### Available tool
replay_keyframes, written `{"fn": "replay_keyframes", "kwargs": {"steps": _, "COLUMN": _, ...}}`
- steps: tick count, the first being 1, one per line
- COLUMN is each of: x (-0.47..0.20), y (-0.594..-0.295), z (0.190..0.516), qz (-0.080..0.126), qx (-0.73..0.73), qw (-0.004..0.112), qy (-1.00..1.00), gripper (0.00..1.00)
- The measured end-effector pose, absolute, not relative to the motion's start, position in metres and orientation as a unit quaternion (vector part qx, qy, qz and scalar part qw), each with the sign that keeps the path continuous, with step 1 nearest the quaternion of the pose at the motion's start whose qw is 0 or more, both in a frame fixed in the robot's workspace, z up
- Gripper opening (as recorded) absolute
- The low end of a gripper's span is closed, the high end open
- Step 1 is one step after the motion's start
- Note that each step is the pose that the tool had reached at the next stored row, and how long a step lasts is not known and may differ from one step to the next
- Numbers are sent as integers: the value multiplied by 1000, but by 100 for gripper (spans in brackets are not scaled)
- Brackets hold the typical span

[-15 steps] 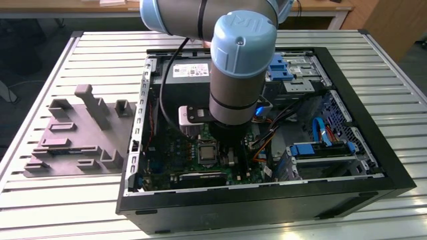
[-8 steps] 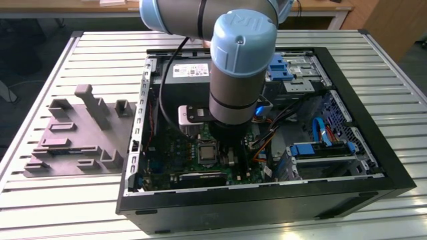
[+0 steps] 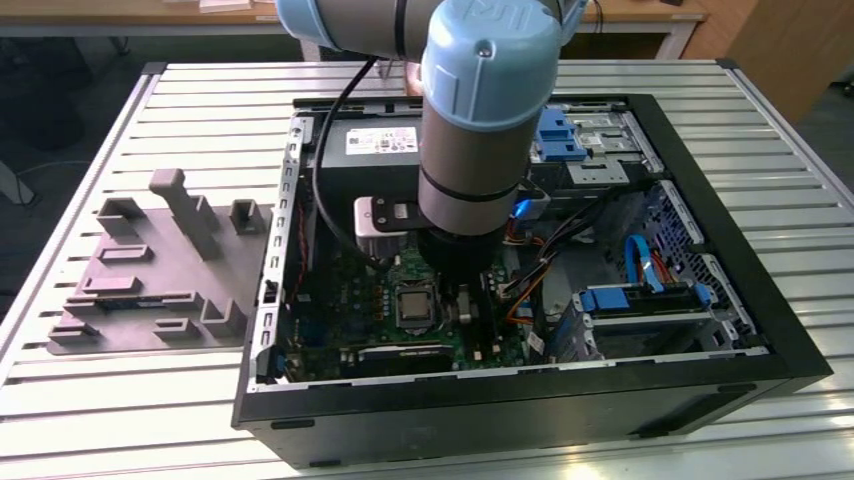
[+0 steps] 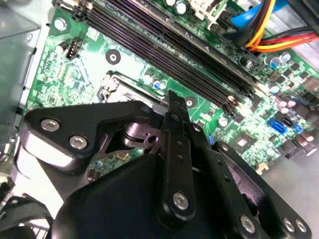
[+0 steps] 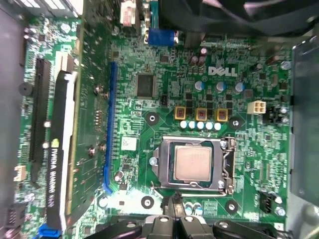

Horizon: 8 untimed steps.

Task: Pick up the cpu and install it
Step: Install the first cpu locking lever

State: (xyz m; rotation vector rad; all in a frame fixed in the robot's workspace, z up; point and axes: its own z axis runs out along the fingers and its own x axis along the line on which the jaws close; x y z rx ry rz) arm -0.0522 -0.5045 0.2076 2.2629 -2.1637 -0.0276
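The cpu (image 5: 192,163), a small silvery square with a thin green rim, lies flat in the dark socket with its metal frame (image 5: 228,164) on the green motherboard (image 5: 149,89). In the exterior view the cpu (image 3: 411,304) sits in the middle of the open computer case (image 3: 747,330). My gripper (image 5: 173,201) hangs just beside the socket's edge, above the board and clear of the chip. Its fingertips are pressed together with nothing between them. In the second wrist view the gripper (image 4: 172,97) points down at the board next to the socket. From outside, the gripper (image 3: 470,305) stands just right of the chip.
A black expansion card (image 5: 57,149) stands upright in its slot beside the socket. Long memory slots (image 4: 164,55) and orange-yellow cables (image 4: 279,40) lie close by. A big grey box with a white label (image 3: 380,150) and blue drive brackets (image 3: 641,298) crowd the case. A grey fixture (image 3: 147,270) sits on the slatted table.
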Motion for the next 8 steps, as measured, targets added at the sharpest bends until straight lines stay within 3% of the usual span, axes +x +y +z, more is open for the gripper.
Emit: {"fn": "replay_keyframes", "kwargs": {"steps": 8, "x": -52, "y": -504, "z": 208, "qz": -9, "qx": 723, "qw": 5, "qy": -691, "gripper": 11}}
